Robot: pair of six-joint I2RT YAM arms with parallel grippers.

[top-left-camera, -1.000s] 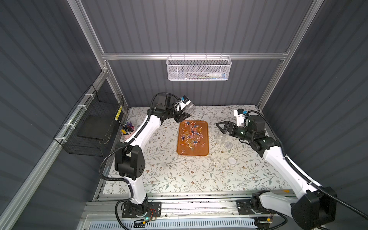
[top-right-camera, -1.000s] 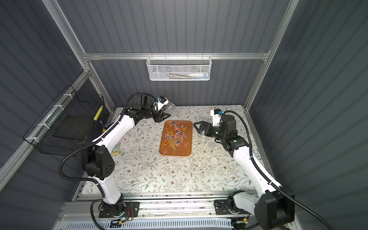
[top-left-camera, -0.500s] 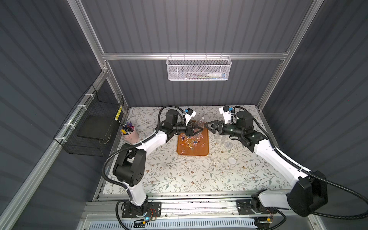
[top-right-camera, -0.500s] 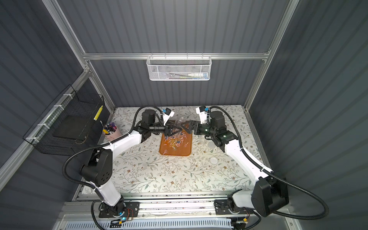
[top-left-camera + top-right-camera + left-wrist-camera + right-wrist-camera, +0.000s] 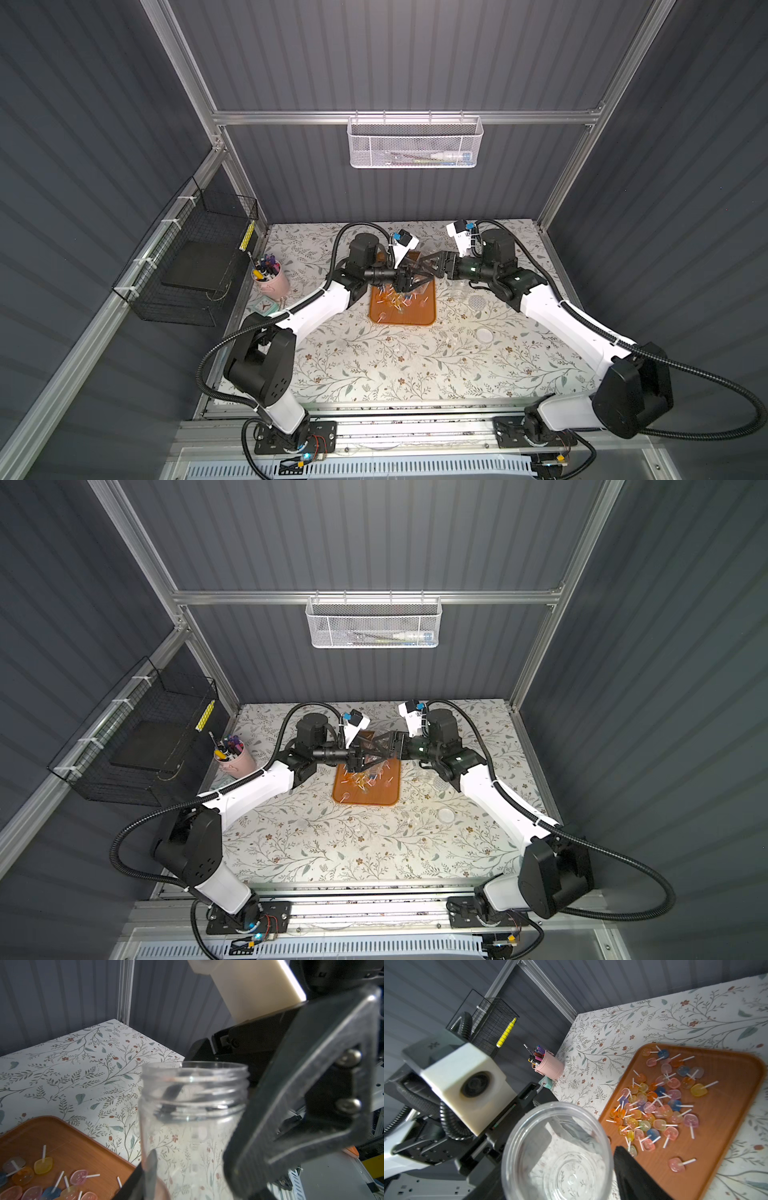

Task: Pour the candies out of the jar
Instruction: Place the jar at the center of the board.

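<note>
Above the tray's far end: 1 clear jar (image 5: 193, 1126), lidless, held between 2 grippers. Left gripper (image 5: 407, 277) is clamped on its body. Right gripper (image 5: 430, 266) has its fingers (image 5: 280, 1095) straddling the threaded neck; whether they grip it I cannot tell. 1 orange tray (image 5: 415, 318) sits back-centre on the surface (image 5: 374, 374). Candies (image 5: 654, 1109) lie on it, several dozen, heaped too thickly for an exact count. 1 pink cup (image 5: 276, 284) of pens stands at the left edge. 1 white lid (image 5: 484, 334) lies right of the tray. Open surface runs from tray to front edge. Only the right wrist view looks down the jar's mouth to its base; only the left wrist view shows the neck threads.
</note>
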